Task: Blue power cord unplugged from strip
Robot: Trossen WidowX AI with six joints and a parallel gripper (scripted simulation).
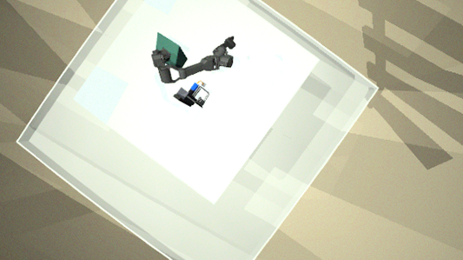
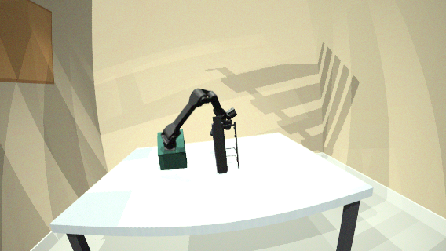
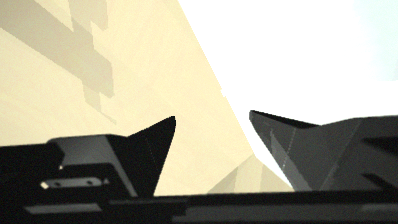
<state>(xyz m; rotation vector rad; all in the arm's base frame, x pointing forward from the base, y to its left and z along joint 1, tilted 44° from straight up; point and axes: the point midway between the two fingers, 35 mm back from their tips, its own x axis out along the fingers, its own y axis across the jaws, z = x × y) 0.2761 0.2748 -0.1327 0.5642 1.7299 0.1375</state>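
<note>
The arm rises from a green base block (image 2: 172, 154) on the white surface (image 2: 275, 184), bends at the elbow and reaches out past a tall dark stand (image 2: 220, 145) that stands upright near the block. The gripper (image 3: 212, 125) has its fingers spread wide apart, with only the pale wall and bright surface showing in the gap between them, so they hold nothing. From above, the blue plug (image 1: 199, 86) shows as a small blue patch at the upper edge of the dark stand, with a light framed part (image 1: 201, 94) just beside it; the gripper (image 1: 228, 43) sits well apart from it in that view. A thin ladder-like rack (image 2: 234, 145) leans close against the stand's right side. The power strip and the cord's run are too small to make out.
</note>
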